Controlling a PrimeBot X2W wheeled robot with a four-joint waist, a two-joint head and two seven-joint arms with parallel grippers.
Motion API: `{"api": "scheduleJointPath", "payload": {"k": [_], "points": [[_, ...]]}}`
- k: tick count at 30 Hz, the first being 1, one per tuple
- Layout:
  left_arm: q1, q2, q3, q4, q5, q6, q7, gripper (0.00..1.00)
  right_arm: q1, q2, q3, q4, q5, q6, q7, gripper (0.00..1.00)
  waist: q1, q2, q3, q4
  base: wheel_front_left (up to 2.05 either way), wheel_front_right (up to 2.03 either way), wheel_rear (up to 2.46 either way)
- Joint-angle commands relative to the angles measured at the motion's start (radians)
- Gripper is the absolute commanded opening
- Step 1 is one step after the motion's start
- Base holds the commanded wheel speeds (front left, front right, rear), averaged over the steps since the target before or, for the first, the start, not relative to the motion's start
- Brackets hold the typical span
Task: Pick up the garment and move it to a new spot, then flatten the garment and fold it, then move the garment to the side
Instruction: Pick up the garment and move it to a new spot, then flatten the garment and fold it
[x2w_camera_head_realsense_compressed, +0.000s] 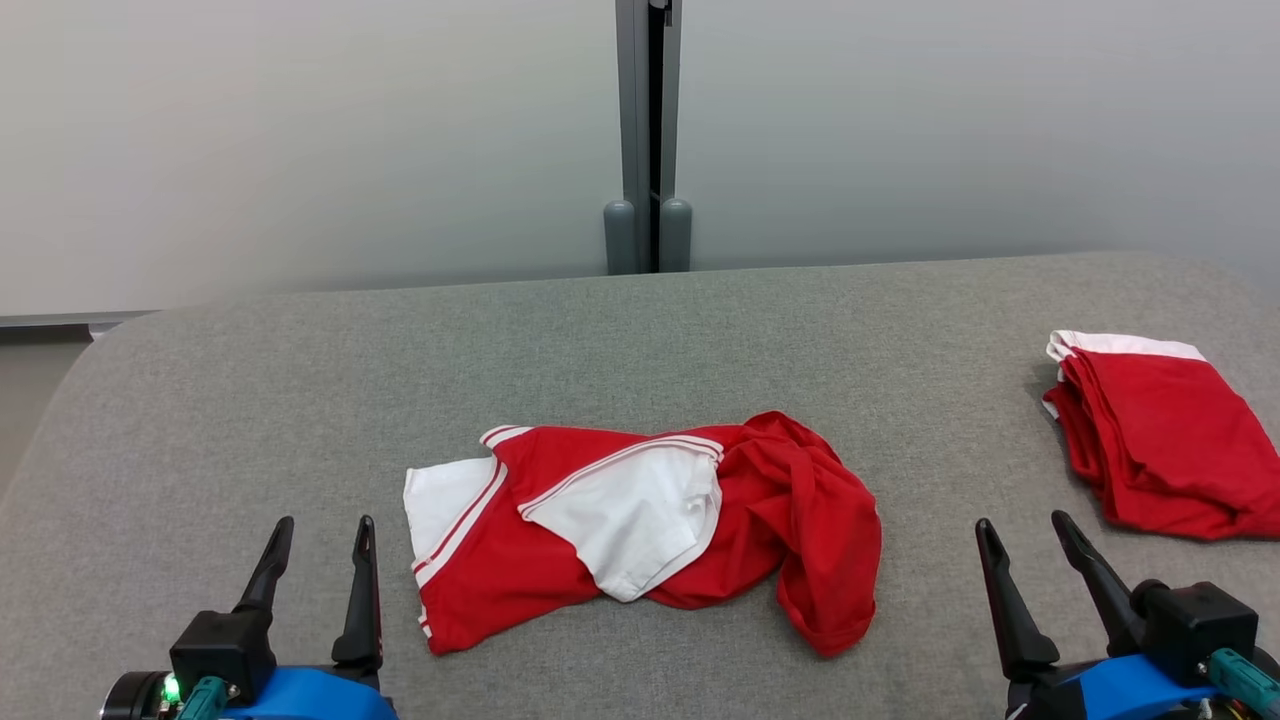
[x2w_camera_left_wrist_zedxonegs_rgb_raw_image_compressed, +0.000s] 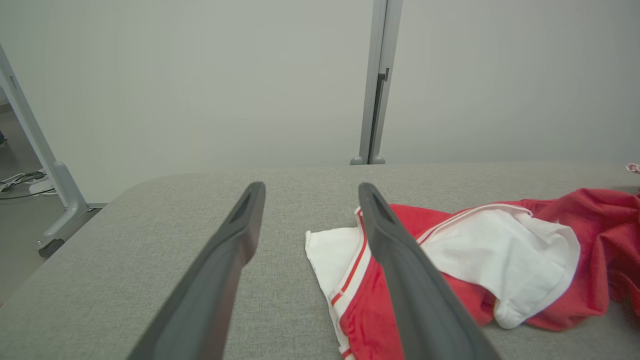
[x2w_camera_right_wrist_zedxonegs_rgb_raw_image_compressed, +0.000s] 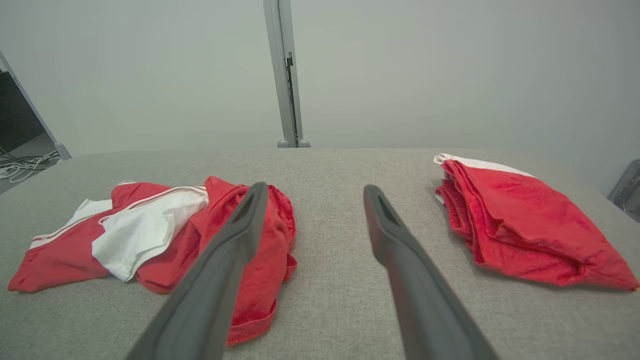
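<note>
A crumpled red and white garment lies in the middle of the grey padded table. It also appears in the left wrist view as the garment and in the right wrist view as the garment. My left gripper stands open at the lower left, just left of the garment's white-striped edge, nothing between its fingers. My right gripper stands open at the lower right, apart from the cloth. From the wrist views, the left gripper and right gripper both hover above the table.
A folded red and white garment rests near the table's right edge; the right wrist view has this folded garment on its right. A grey partition post rises behind the table. Bare table surface stretches at the far side and left.
</note>
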Motion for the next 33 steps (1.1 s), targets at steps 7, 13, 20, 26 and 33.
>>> {"api": "scheduleJointPath", "payload": {"k": [7,13,20,26,33], "points": [[0.023,0.009,-0.006,-0.023,-0.007,0.008,0.007,1.0,0.023,0.003,-0.003,-0.019,0.003,0.0,0.008,1.0,0.0001,0.0001,-0.002,-0.002,0.0,0.0,0.0],[0.026,0.006,-0.01,-0.034,-0.009,0.017,0.006,1.0,0.022,0.005,-0.001,-0.027,0.001,0.0,0.012,1.0,0.0001,0.0001,-0.002,-0.001,0.0,0.0,0.0],[0.021,0.01,-0.01,-0.033,-0.013,0.02,0.003,1.0,0.026,0.005,-0.004,-0.031,0.005,0.0,0.015,1.0,0.0001,0.0001,0.003,0.0,0.0,0.0,0.0],[-0.011,0.01,-0.015,-0.043,-0.003,0.028,-0.001,1.0,0.004,-0.004,0.013,-0.029,0.005,0.0,0.027,1.0,0.0001,0.0001,0.031,0.01,0.0,0.0,0.0],[-0.106,-0.005,-0.036,-0.06,0.024,0.023,-0.009,1.0,-0.113,-0.066,0.173,0.013,0.006,0.0,0.066,1.0,0.0001,0.0001,0.148,0.053,0.0,0.0,0.0]]}}
